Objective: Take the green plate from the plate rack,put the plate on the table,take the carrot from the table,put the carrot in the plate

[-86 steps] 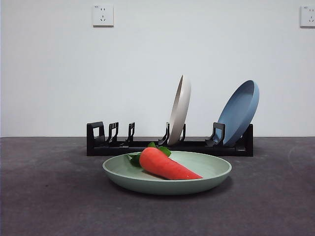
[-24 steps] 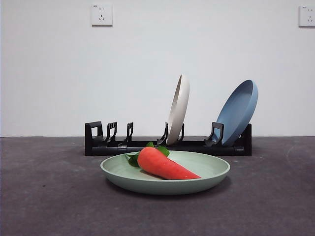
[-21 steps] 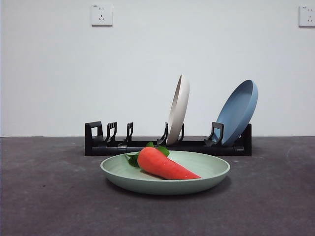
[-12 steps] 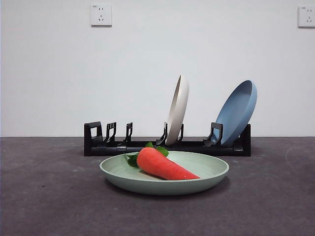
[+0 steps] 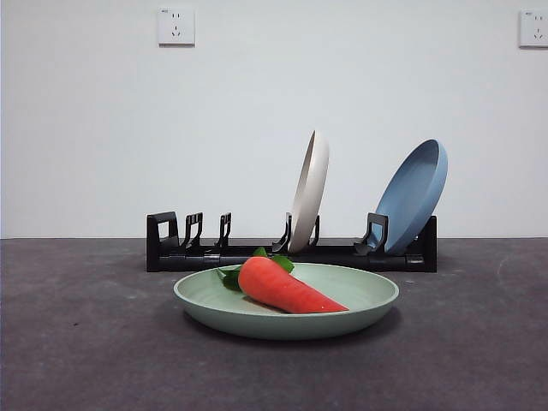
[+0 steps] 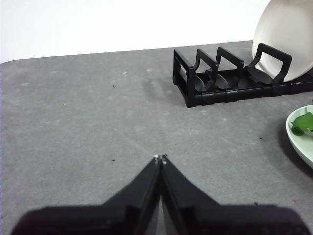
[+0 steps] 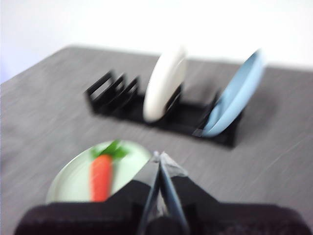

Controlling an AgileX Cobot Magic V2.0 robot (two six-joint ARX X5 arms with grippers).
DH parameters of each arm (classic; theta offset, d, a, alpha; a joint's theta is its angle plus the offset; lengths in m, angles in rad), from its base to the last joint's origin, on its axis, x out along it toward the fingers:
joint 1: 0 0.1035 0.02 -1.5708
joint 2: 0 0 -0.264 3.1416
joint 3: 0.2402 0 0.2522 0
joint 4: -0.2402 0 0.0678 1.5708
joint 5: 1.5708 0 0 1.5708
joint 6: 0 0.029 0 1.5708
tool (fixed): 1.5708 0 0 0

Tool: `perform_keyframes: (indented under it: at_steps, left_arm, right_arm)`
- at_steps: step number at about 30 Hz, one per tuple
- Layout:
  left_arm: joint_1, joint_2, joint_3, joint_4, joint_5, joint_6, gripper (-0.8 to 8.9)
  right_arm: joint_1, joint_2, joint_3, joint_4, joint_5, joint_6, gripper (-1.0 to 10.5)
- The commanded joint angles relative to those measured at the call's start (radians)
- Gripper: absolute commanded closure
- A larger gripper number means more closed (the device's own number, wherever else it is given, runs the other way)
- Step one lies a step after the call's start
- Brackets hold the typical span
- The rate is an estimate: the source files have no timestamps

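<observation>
Against a plain white wall, the flat dark grey table (image 5: 77, 342) carried the round, pale sage-green plate (image 5: 360, 310) just in front of the long, low black plate rack (image 5: 184, 248), and we saw the smooth orange-red toy carrot (image 5: 287, 287) lying inside that plate with its green leaves toward the rack. The front view showed no arm, only a cream-white plate (image 5: 310, 190) and a blue plate (image 5: 413, 195) leaning in the rack's slots. The wrist views alone gave us the left gripper (image 6: 160, 158), jaws pressed together over bare table near the rack's empty end, and, though blurred, the right gripper (image 7: 158, 156), jaws likewise closed and holding nothing, above the table beside the green plate.
</observation>
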Motion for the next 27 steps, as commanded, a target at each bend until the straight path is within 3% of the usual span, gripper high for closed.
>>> perform_keyframes:
  at_steps: [1,7,12,17,27]
  left_arm:
    - [0.003,-0.002,-0.013,0.003,0.003,-0.005,8.15]
    - [0.003,-0.002,-0.013,0.003,0.003,-0.005,8.15]
    - [0.003,-0.002,-0.013,0.003,0.003,-0.005,8.15]
    - [0.003,-0.002,-0.013,0.003,0.003,-0.005,8.15]
    - [0.003,-0.002,-0.013,0.003,0.003,-0.005,8.15]
  right_arm:
    - [-0.036,-0.084,-0.166,0.158,-0.001,-0.026,9.5]
    - [-0.048,-0.262,-0.466,0.411,0.006,-0.005,9.5]
    - [-0.047,-0.377,-0.632,0.440,0.042,0.085,9.5]
    - [-0.047,-0.441,-0.714,0.440,0.056,0.135,9.5]
    - [-0.047,-0.440,-0.740,0.393,0.057,0.127,9.5]
